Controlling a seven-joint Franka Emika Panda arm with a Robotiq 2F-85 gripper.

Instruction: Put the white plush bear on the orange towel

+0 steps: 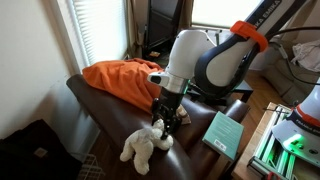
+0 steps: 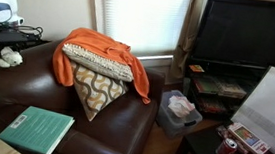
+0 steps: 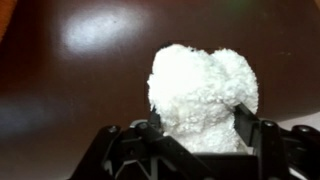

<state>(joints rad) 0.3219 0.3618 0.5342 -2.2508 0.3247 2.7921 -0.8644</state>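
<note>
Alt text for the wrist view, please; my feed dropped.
A white plush bear sits between the two black fingers of the gripper, filling the lower centre. It rests on dark brown leather with a glare patch; whether the fingers squeeze it is unclear.

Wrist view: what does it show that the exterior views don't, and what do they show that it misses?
Only the wrist view shows the hand close up, its fingers flanking the white plush bear; whether they squeeze it is unclear. Only the exterior views show where the orange towel lies, plus the green book and the television. Shared: the bear lying on brown leather with the hand at it.
</note>
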